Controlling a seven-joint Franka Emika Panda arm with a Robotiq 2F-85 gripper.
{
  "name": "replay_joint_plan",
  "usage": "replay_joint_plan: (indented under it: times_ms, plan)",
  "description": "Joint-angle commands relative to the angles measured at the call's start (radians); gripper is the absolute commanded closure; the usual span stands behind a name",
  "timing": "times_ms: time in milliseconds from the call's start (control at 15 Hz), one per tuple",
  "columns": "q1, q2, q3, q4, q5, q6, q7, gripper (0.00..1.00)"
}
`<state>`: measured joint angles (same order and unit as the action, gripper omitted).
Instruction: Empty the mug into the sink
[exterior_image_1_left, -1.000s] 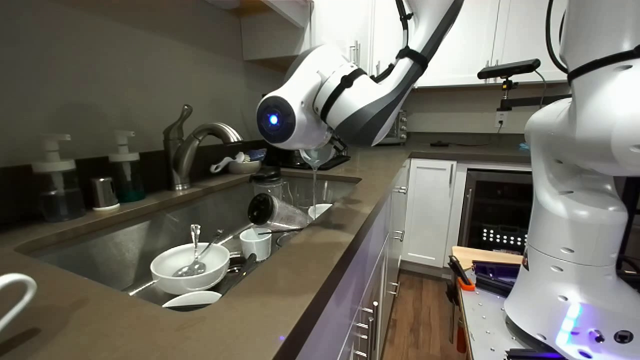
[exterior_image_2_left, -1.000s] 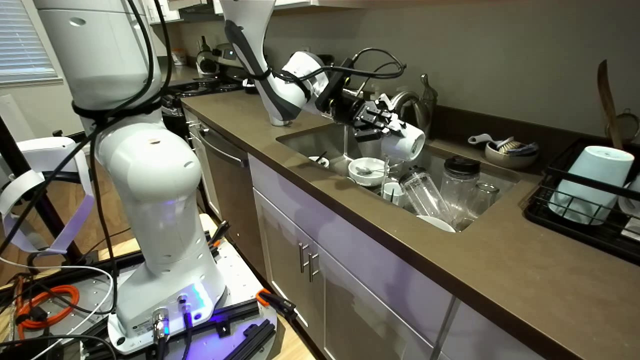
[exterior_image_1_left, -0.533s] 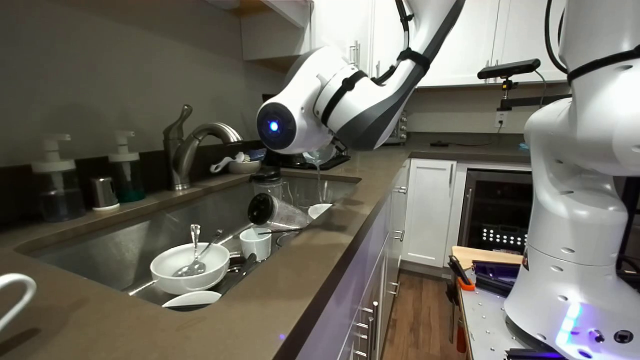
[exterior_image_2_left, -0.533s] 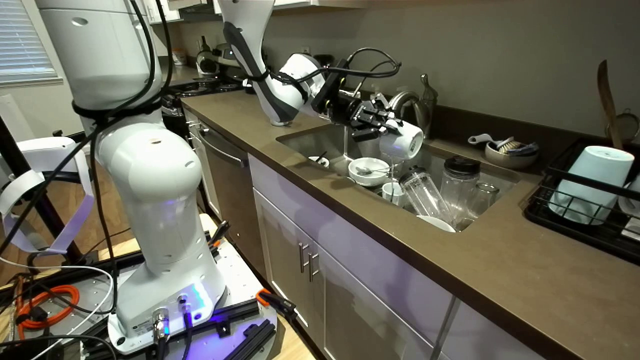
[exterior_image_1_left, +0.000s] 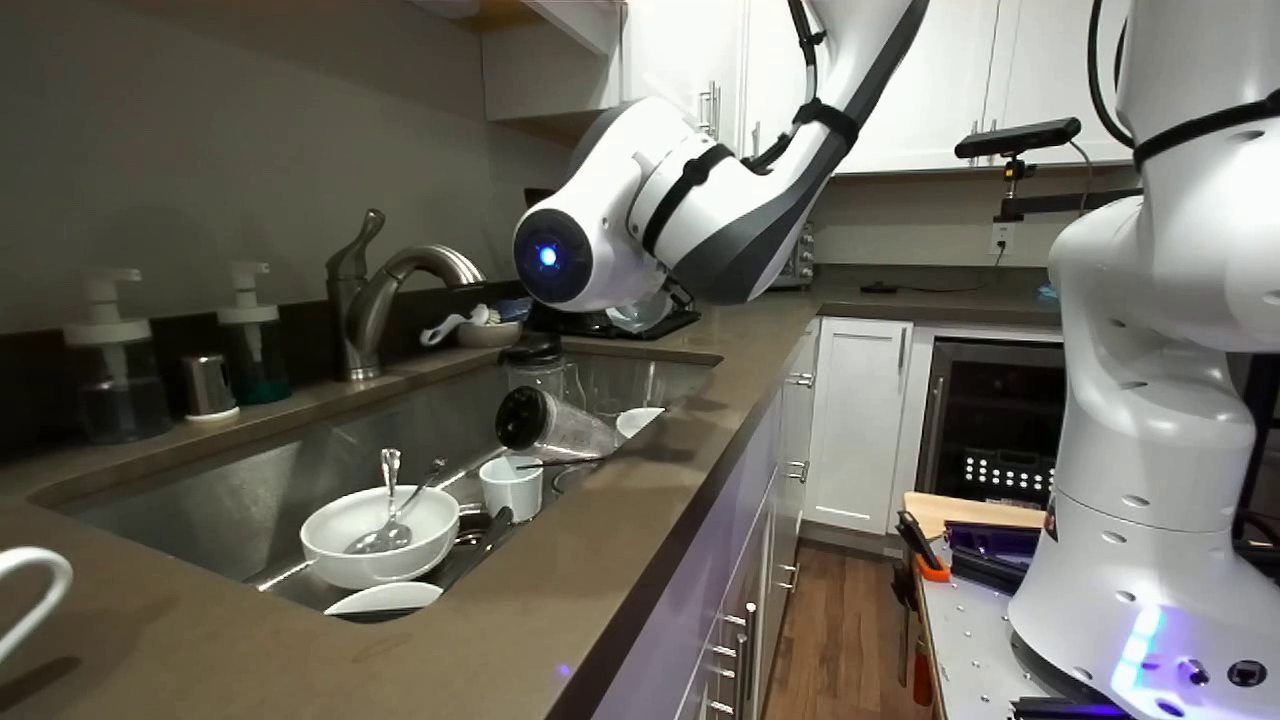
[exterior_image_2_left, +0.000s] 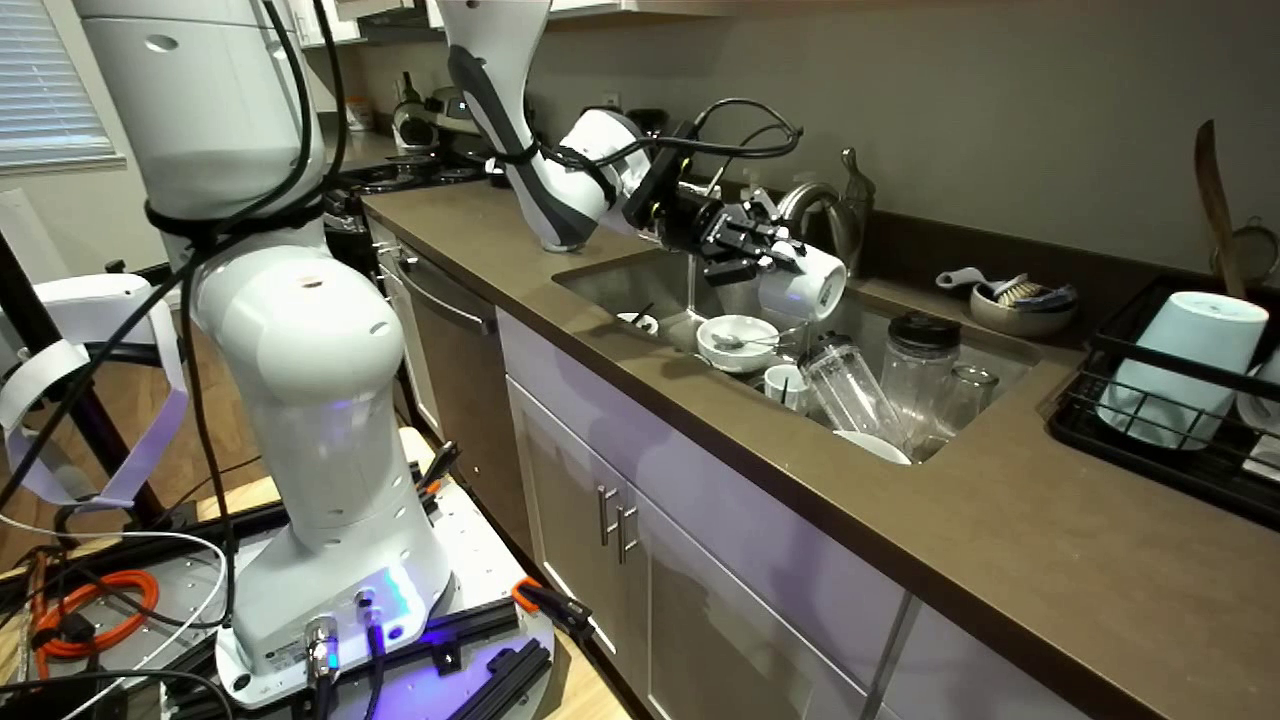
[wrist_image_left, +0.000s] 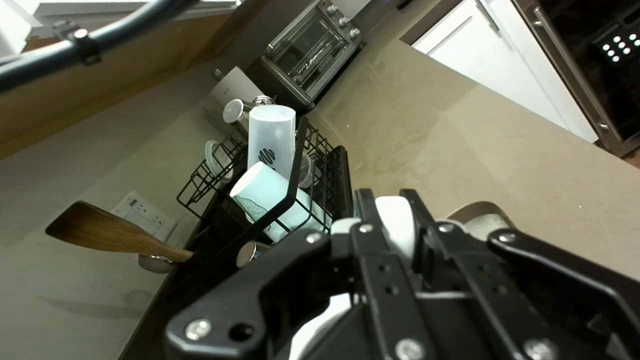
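A white mug (exterior_image_2_left: 806, 284) is tipped on its side above the sink (exterior_image_2_left: 612, 288), with its round base partly facing the camera in an exterior view. Its opening is turned away. My gripper (exterior_image_2_left: 778, 252) is shut on the mug's handle. In the wrist view the white handle (wrist_image_left: 396, 217) sits between the two black fingertips of the gripper (wrist_image_left: 391, 202); most of the mug body is hidden behind the gripper. In an exterior view the arm's wrist hides the mug and gripper above the sink (exterior_image_1_left: 250, 500). No falling stream shows now.
The sink holds a white bowl (exterior_image_1_left: 335, 545) with spoons, a small white cup (exterior_image_1_left: 513, 490) and clear jars (exterior_image_2_left: 850, 385) below the mug. The faucet (exterior_image_1_left: 365, 325) stands behind. A black drying rack (exterior_image_2_left: 1075, 410) with a light blue cup (exterior_image_2_left: 1185, 365) stands beside the sink.
A thin stream of liquid fell from the mug into the sink in the earlier frames; it is gone now. The wrist has dropped slightly, and the mug's base faces the camera more.
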<state>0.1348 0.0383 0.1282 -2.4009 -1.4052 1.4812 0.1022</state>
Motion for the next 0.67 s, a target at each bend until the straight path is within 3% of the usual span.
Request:
replay_joint_plan:
  times_ms: [0,200,600]
  plan:
    - [0.0,0.011,0.004,-0.002,-0.023,-0.019,0.016,0.96]
    - [-0.006,0.013,0.001,0.005,0.016,0.017,-0.011,0.96]
    - [-0.05,-0.036,-0.042,0.028,0.145,0.203,-0.09,0.96]
